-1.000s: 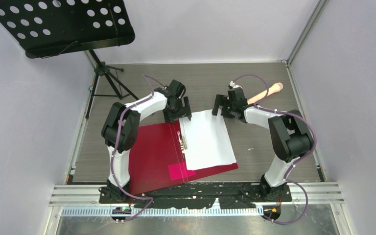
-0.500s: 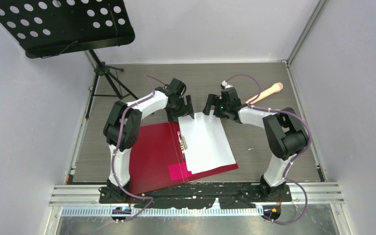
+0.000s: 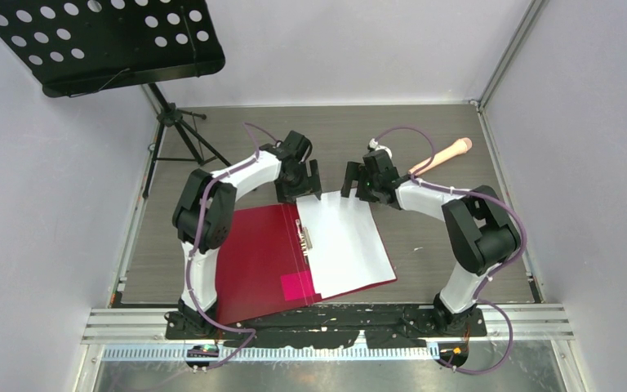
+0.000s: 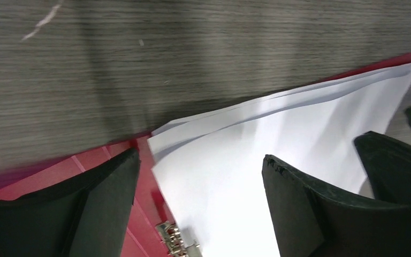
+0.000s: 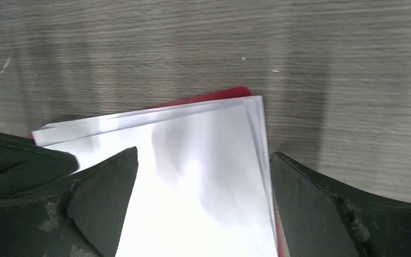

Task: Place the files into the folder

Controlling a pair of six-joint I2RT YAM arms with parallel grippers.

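Note:
The dark-red folder [image 3: 253,261] lies open on the table, with its metal spine clip [image 3: 305,233] and a pink patch [image 3: 297,286] showing. The white files [image 3: 344,237] lie on the folder's right half, their far sheets slightly fanned. My left gripper [image 3: 304,186] is open above the files' far left corner [image 4: 163,136], near the clip [image 4: 176,241]. My right gripper [image 3: 359,184] is open above the files' far right corner [image 5: 254,104]; its right finger stands at the sheets' right edge. A strip of folder [image 5: 214,96] shows past the files.
A wooden-handled tool [image 3: 442,155] lies at the back right of the table. A black perforated music stand [image 3: 98,41] on a tripod [image 3: 175,131] stands at the back left. Grey walls enclose the table on three sides.
The right gripper has moved left and toward the files' far right corner. The files have shifted slightly toward the folder's near edge and now lie squarer on the folder. The left gripper has barely moved.

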